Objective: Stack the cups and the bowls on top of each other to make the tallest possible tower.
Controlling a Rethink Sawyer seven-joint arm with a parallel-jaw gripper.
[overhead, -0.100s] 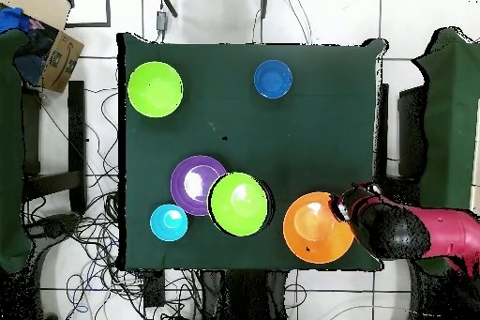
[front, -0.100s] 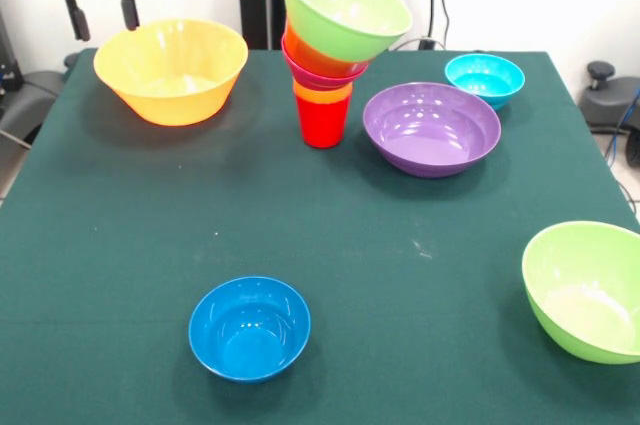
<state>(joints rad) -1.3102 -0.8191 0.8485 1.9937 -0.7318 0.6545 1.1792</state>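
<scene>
The table (front, -0.100s: 120,275) carries everything, with the tower (front, -0.100s: 325,55) as landmark. The large yellow-orange bowl (front, -0.100s: 172,70) sits well to its left, under the gripper (front, -0.100s: 101,7), whose 2 fingers (front, -0.100s: 76,13) hang spread and empty. The purple bowl (front, -0.100s: 431,128) sits just right of the tower; a loose lime green bowl (front, -0.100s: 588,290) lies far right and nearer. The tower is a red cup (front, -0.100s: 323,122) with pink and orange pieces above it, topped by a tilted lime green bowl (front, -0.100s: 343,7).

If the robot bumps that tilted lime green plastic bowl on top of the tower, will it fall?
Probably. The lime green bowl already sits crooked, leaning to one side. It is wider than the red cup at the tower's base, so the stack looks top-heavy. Glossy plastic likely slides easily.
</scene>
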